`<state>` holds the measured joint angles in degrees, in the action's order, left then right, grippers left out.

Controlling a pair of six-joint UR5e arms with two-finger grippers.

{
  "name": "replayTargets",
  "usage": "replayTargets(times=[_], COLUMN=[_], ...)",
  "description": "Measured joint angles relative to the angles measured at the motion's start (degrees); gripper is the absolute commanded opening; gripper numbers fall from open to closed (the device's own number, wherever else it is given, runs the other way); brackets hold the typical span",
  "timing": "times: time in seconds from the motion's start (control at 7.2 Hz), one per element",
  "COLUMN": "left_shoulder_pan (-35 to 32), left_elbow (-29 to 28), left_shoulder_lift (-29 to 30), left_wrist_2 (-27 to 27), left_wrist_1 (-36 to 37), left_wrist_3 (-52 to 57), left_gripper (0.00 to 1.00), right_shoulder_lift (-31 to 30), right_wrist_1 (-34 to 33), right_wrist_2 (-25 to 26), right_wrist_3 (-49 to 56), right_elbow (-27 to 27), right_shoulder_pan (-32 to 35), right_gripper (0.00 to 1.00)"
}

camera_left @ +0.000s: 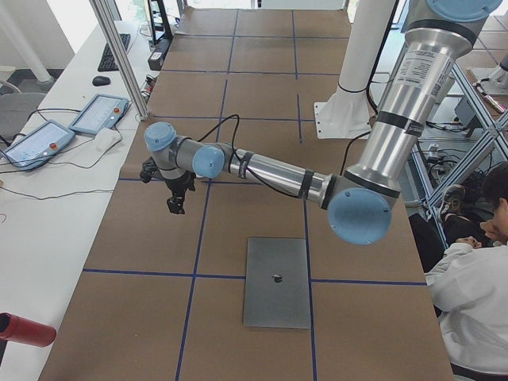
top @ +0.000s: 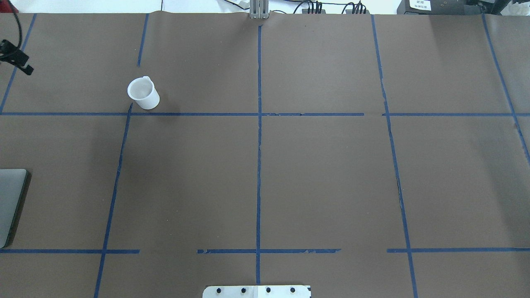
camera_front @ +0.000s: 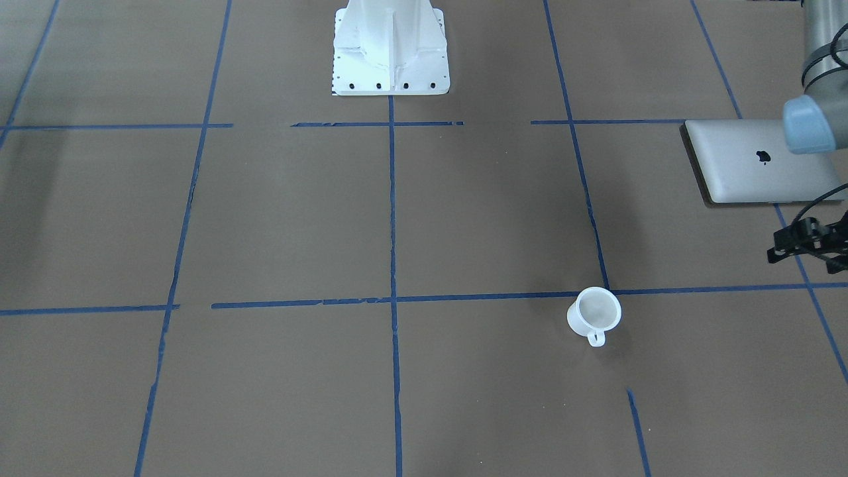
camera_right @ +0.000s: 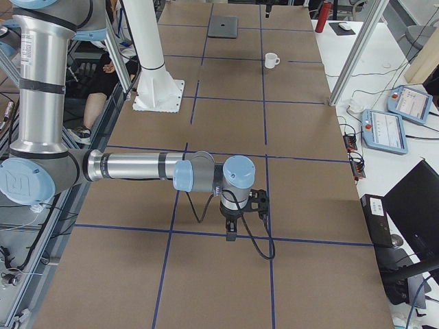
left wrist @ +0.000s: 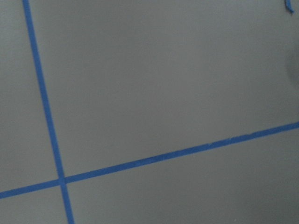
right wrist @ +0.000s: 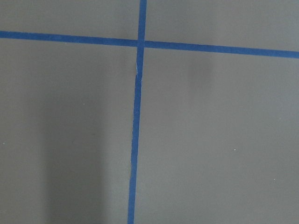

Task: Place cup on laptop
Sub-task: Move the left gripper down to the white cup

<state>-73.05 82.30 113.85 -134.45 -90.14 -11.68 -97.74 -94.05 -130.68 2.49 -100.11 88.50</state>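
The cup (camera_front: 594, 317) stands upright on the surface beside a tape crossing, well apart from the closed laptop (camera_front: 755, 162), which lies flat on my left side. I judge the cup light, stiff and smooth. Its tapered wall may slip, so I would pinch the rim, one finger inside, away from the handle.

The front view shows the handle and the empty inside. The overhead view crops the laptop to a sliver, and both wrist views show only tape. The left end effector (camera_front: 808, 244) is cut off at the frame edge but is released, and the right end effector (camera_right: 233, 229) is small, so I cannot tell whether it is released or clenched.
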Motion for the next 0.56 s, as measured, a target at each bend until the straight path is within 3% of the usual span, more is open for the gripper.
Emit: replayTargets(times=[0.28,0.56], left_shoulder_pan=[5.3,10.3], left_elbow=[-6.7,-14.1], left_shoulder_lift=[9.2,16.8], left_wrist_2=[0.7,0.8], left_wrist_1=[-2.3,-9.1], left_wrist_3=[-12.5,-26.7], left_gripper=[0.99,0.98], right_shoulder_lift=[0.0,0.0], right_wrist_1=[0.0,0.0], right_wrist_2=[0.0,0.0], right_wrist_3=[0.0,0.0], right_elbow=[0.0,0.0], right_shoulder_pan=[0.0,0.0], right_gripper=[1.00,1.00])
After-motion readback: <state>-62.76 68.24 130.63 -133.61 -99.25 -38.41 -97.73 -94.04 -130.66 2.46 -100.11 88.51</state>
